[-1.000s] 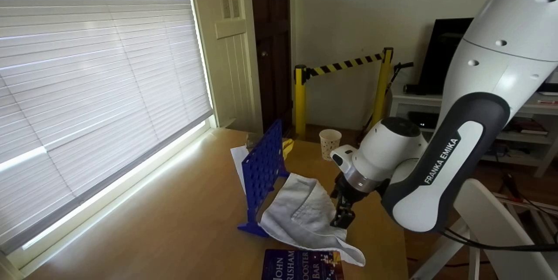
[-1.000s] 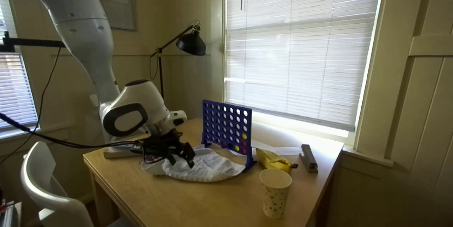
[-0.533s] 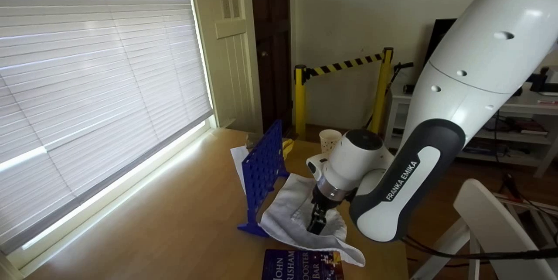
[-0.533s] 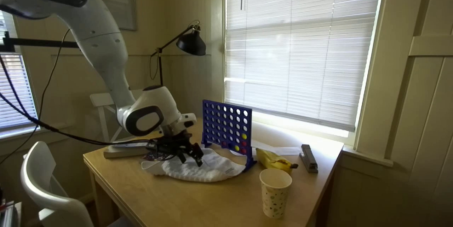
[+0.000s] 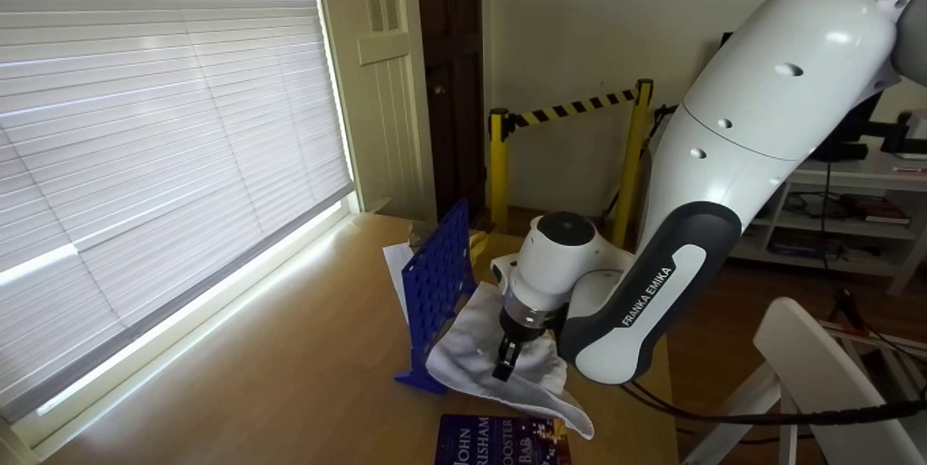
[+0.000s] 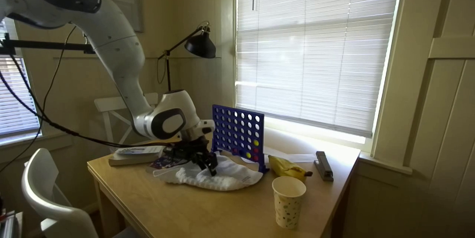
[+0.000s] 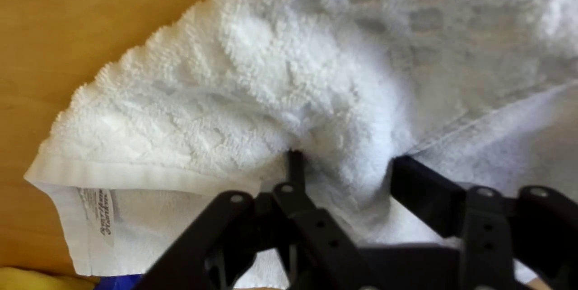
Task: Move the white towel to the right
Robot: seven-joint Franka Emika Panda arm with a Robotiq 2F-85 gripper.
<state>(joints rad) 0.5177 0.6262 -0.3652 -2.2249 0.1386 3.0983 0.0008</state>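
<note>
On worktop (image 6: 207, 212) beside blue rack (image 5: 437, 295): white towel (image 6: 237, 174) directly beneath tool (image 7: 345, 161), long axis from book (image 5: 500, 442) toward banana (image 6: 287, 168). Jaws apart, fold bunched between; can't tell if pinched. Rightward drag likely hinges on that fold.

Dim w/ daylight thru blinds (image 6: 308, 52), glare on table (image 6: 222, 208), wrist view soft

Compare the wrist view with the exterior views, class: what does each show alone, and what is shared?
Wrist view alone: a towel fold between the fingers of the claw.

Exterior views alone: window blinds in both; black lamp, stapler and paper cup in an exterior view.

Shared: white towel, claw, table; likely the blue rack and yellow item, barely in the wrist view.
</note>
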